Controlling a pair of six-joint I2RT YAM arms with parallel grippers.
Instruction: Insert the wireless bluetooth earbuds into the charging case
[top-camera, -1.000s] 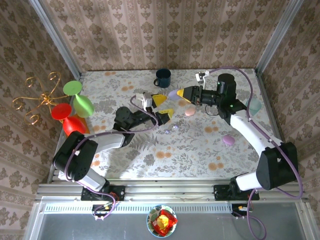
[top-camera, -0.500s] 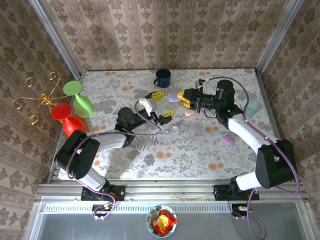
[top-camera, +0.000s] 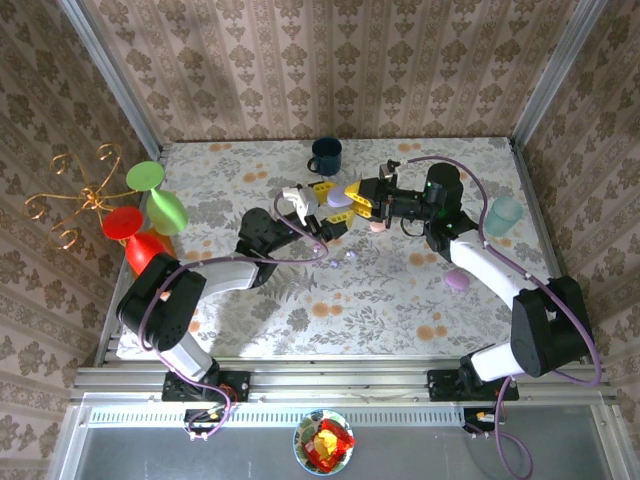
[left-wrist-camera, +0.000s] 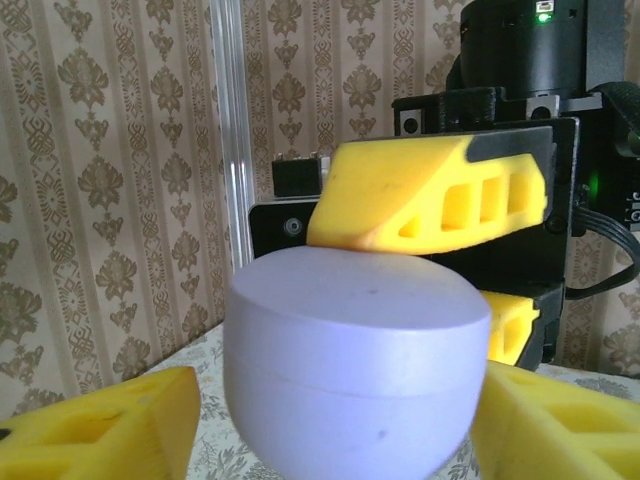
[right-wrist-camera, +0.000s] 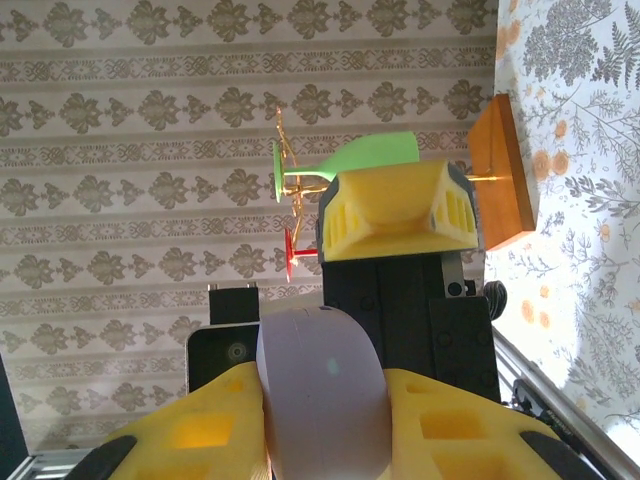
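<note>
Top view: two robot arms meet above the far middle of a floral table (top-camera: 400, 300); the right gripper (top-camera: 352, 196) reaches left and is clamped on a lilac charging case (top-camera: 339, 199), held clear of the tabletop; the left gripper (top-camera: 327, 205) comes at the same case from the left, its yellow jaws set either side of it. Two tiny pale earbuds (top-camera: 347, 256) lie loose on the table, just nearer than the grippers and outside any case; a blue mug (top-camera: 325, 155) stands farther back; a pink case (top-camera: 457, 280) lies well apart to the right.

Left wrist view: the lilac case sits in the middle, closed, its seam running across; the right gripper's yellow fingers (left-wrist-camera: 430, 190) pinch it above and below; the left gripper's own fingers (left-wrist-camera: 100, 430) flank it low down, apart, with a sliver of gap on one side; whether the other pad touches, I cannot tell.

Right wrist view: the case is wedged tight between the right gripper's fingers (right-wrist-camera: 200, 440); one left finger (right-wrist-camera: 395, 210) faces it from beyond.

The step in hand looks like opening the case, ahead of any insertion; the next move likely calls for the left jaws to close on one half beside the seam, then for the right gripper to open and let go.
</note>
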